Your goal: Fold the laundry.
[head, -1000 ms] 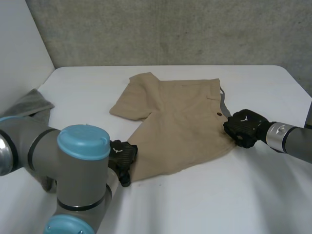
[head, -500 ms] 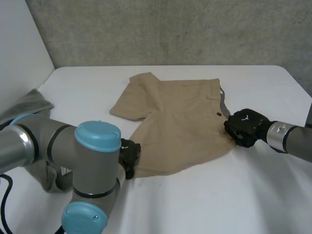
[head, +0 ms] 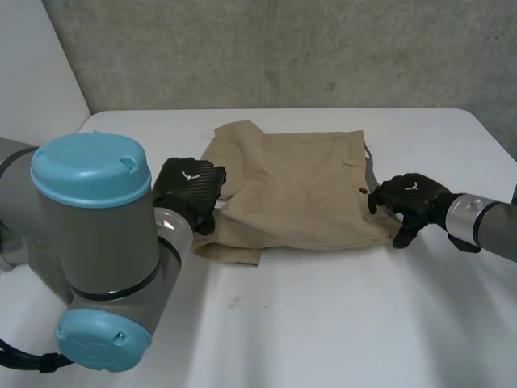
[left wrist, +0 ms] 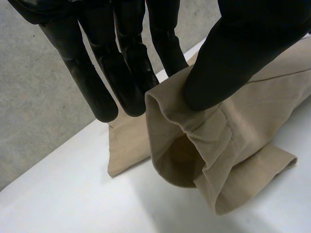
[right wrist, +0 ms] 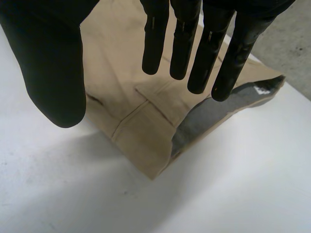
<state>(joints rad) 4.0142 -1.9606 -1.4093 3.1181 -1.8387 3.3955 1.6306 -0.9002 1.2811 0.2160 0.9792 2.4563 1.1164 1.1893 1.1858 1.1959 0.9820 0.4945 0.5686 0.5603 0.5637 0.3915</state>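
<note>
Movement on the left: the near leg hem (left wrist: pixel 214 141) of the shorts (head: pixel 307 194) has been lifted from the front of the table (head: pixel 323 323) and carried back across the garment by the left hand (head: pixel 190 190). The hem is pinched between thumb and straight fingers and held clear of the table, its opening sagging. In the middle, the shorts are now doubled over into a narrower band. On the right, the waistband (right wrist: pixel 146 126) has been let go: the right hand (head: pixel 408 198) is held above that corner, fingers straight and spread, nothing in them. The first fold is judged nearly made; the hem is yet to be laid down.
</note>
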